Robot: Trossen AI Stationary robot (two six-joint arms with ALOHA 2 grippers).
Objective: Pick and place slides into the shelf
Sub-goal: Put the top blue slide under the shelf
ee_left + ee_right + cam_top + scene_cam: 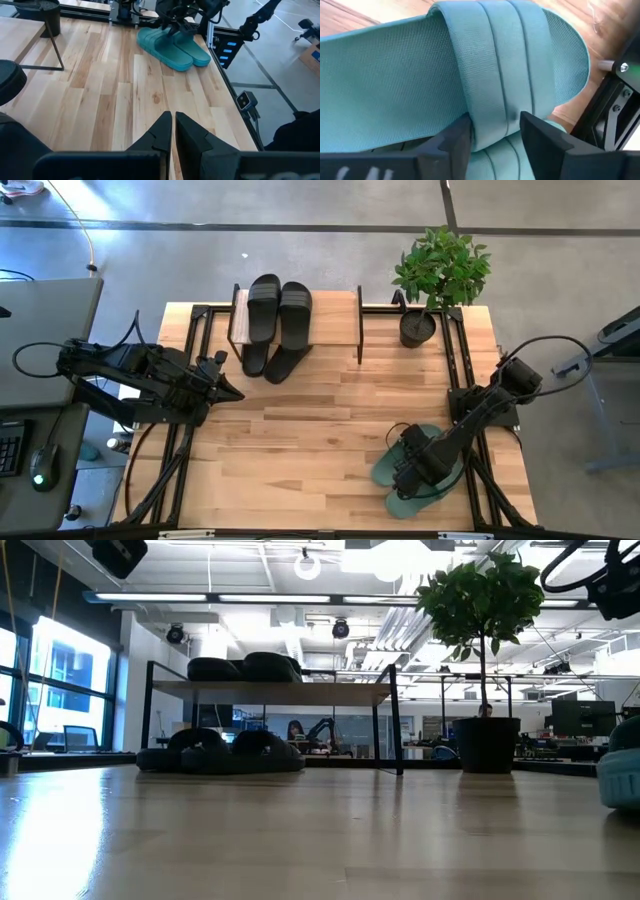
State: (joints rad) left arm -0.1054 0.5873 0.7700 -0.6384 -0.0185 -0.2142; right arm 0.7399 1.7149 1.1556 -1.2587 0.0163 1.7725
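Note:
A pair of sage green slides (pixel 425 480) lies side by side on the table near its right near corner. My right gripper (pixel 495 131) points down over them, open. Its fingers stand on either side of one slide's strap (pixel 495 75). The shelf (pixel 335 315) stands at the far middle. Two black slides (pixel 278 305) lie on its plank. Two more (pixel 220 755) rest on the table under it, their ends sticking out toward the near edge. My left gripper (pixel 173 127) is shut on nothing, above the table's left side. My right gripper comes from above, pointing down, with one finger (pixel 452 137) at each edge of the green slide's strap (pixel 492 117), near the strap's side end. The strap fills the gap between them; whether the fingers touch it I cannot tell. The slide lies flat on the table.
A potted plant (pixel 435 280) stands at the far right, beside the shelf. Black metal arm frames (pixel 465 370) run along the table's left and right sides. Bare wood (pixel 320 440) lies between the shelf and the near edge.

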